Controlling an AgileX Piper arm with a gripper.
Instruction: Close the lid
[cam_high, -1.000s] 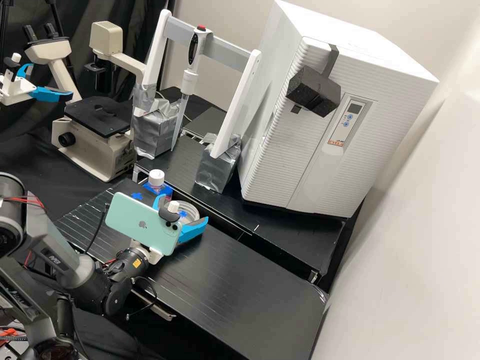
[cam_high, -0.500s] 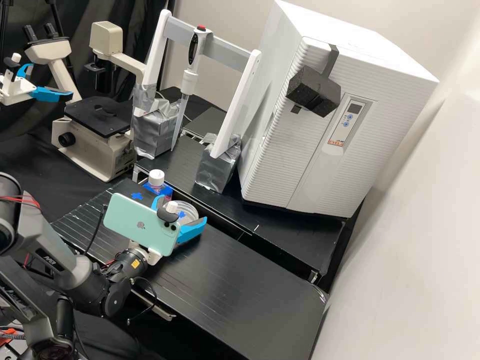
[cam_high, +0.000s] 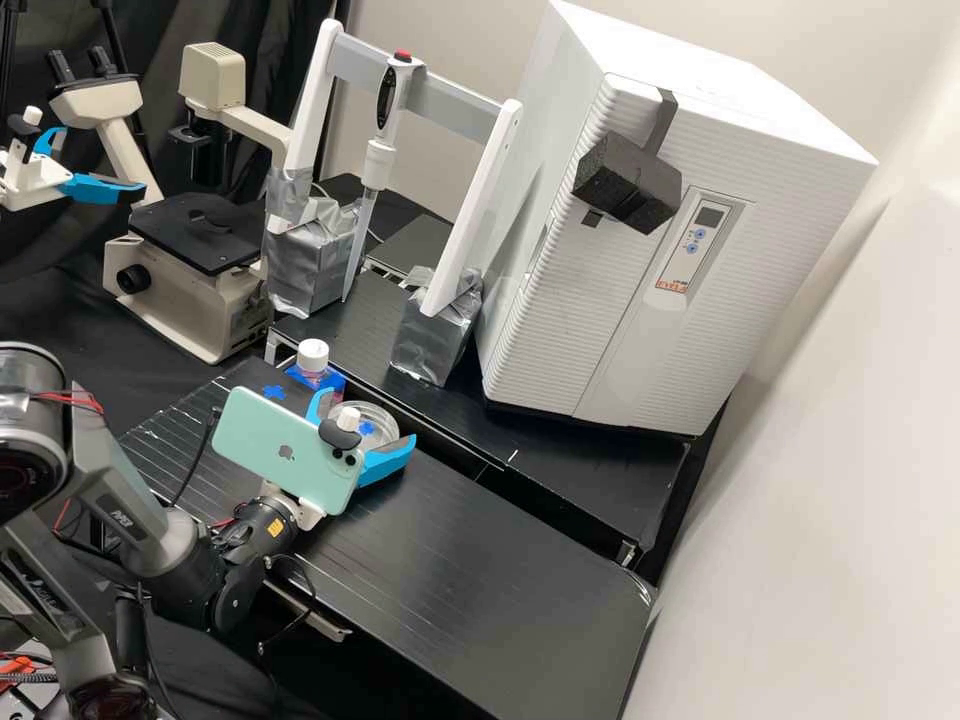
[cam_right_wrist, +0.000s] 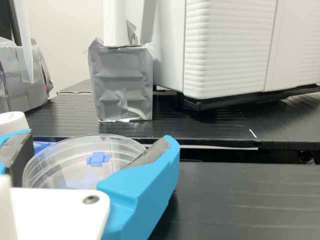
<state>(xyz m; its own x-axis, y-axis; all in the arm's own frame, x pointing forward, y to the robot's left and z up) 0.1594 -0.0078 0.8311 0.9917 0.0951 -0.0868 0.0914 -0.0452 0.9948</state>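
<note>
1. Locate the landmark: the white-capped bottle (cam_high: 313, 356), standing at the far edge of the surface (cam_high: 480, 560).
2. Locate the lid (cam_right_wrist: 60, 162). In the high view it lies to the right of the bottle and slightly nearer, above a shallow clear dish (cam_right_wrist: 31, 175).
3. Pincer (cam_high: 365, 419) state: spread to the lid's width and, as judged, holding the lid by opposite edges. Location: to the right of the bottle, around the lid.
4. Done, by judgement: the lid is picked up and brought over the dish; the alignment looks close.
5. Left, by judgement: confirm seating, release the lid and withdraw the pincer. Whether the lid is fully down cannot be told (clear plastic hides the seam well).
6. Status: late stage. Closure remains unconfirmed.
7. Caution: a sideways pull at release could drag the light lid off centre or shift the dish towards the bottle.
</note>
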